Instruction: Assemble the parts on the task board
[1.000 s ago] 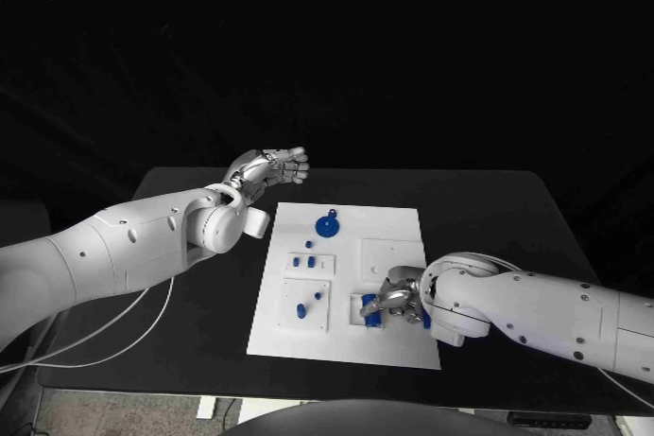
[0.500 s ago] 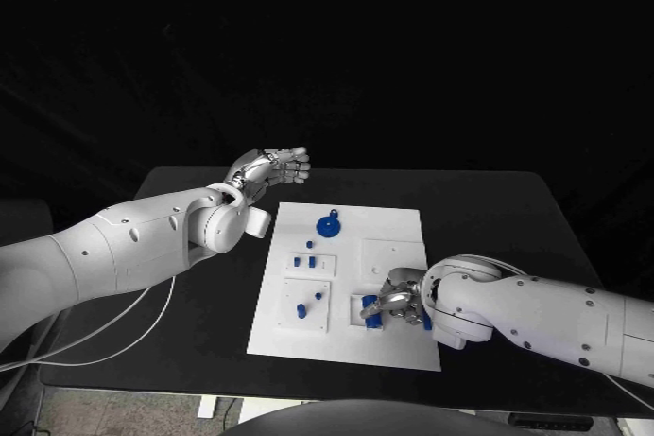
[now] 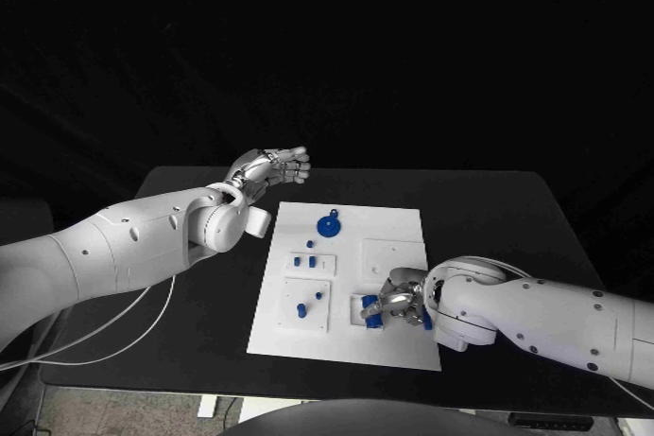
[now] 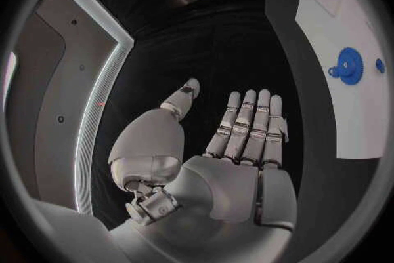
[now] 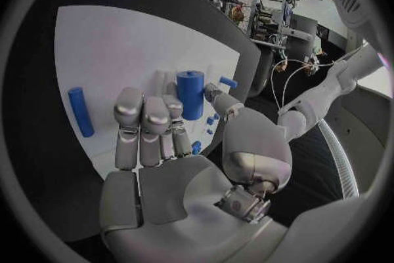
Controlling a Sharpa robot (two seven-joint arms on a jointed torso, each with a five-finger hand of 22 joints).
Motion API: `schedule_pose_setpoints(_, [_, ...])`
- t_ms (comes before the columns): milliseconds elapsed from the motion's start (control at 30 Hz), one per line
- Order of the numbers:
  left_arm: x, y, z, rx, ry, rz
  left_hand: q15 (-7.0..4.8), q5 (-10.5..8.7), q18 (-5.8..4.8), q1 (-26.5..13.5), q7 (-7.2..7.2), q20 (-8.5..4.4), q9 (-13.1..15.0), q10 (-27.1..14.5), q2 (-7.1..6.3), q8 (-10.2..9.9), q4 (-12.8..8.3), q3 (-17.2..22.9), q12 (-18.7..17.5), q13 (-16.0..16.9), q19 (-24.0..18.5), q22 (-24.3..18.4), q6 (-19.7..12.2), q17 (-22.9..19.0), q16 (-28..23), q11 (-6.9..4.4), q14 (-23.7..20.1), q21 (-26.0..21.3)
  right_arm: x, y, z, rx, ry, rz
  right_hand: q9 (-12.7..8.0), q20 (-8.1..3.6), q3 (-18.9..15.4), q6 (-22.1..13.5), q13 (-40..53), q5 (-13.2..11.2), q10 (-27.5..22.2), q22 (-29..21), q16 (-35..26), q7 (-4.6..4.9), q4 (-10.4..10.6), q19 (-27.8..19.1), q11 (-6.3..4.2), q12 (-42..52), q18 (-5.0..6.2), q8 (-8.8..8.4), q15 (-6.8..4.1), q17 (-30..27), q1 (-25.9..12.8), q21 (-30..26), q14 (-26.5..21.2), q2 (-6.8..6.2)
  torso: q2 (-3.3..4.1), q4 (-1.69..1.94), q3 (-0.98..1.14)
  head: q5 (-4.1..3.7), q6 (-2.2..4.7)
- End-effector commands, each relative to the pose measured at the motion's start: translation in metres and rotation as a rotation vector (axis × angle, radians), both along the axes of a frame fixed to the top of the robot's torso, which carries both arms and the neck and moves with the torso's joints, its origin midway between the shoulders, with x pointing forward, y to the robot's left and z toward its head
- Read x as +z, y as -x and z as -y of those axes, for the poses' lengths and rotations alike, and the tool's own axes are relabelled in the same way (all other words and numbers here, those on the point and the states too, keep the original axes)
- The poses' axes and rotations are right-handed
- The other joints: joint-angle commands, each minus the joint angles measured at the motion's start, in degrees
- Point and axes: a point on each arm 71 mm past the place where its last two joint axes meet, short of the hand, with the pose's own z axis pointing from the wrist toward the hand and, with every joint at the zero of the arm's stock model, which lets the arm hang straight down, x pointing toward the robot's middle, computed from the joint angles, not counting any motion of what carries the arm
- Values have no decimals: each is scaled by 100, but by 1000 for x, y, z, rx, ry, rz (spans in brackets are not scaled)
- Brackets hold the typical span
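Right robot hand (image 5: 176, 145) beside blue cylinder (image 5: 190, 94) lying on its side

Matt white task board (image 3: 388, 230), possibly plastic blue parts (image 5: 190, 94), matt black table (image 3: 505, 209)

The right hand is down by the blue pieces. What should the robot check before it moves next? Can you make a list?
1. Right hand over the near right corner of the task board: ok.
2. Blue cylinder lying on its side beside the fingers: ok.
3. Right hand actually holding a part: cannot tell, the fingers hide it.
4. Blue rod lying loose on the board, apart from the hand: ok.
5. Left hand away from the board, flat and holding nothing: ok.
6. Blue gear resting at the far end, out of the way: ok.
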Motion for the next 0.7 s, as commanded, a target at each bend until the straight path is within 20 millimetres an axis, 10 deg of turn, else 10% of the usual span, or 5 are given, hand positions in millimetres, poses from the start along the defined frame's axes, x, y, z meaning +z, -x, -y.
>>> schedule_pose_setpoints(33, [1,0,1,-12,12,3,-9,-40,93,-45,129,-2,-10,-39,-34,-1,34,6,-31,-7,40,7,47,8,-20,11,-42,-34,0,1,-3,10,-11,-4,6,10,-20,76,6,-6,3,109,-15,23,-12,-26,6,8,487,0,-54,8,-40,28,5,0,1,4,1,3,-1])
schedule_pose_setpoints(700, [1,0,2,-16,13,-1,-7,-42,92,-53,130,0,-11,-47,-36,-1,44,6,-32,-8,38,8,47,9,-24,14,-46,-42,-3,-2,-9,21,-3,-26,10,4,-123,69,4,-6,-12,102,-23,23,12,-36,4,-29,487,-20,-57,13,-182,33,3,-85,3,4,-5,24,-18])
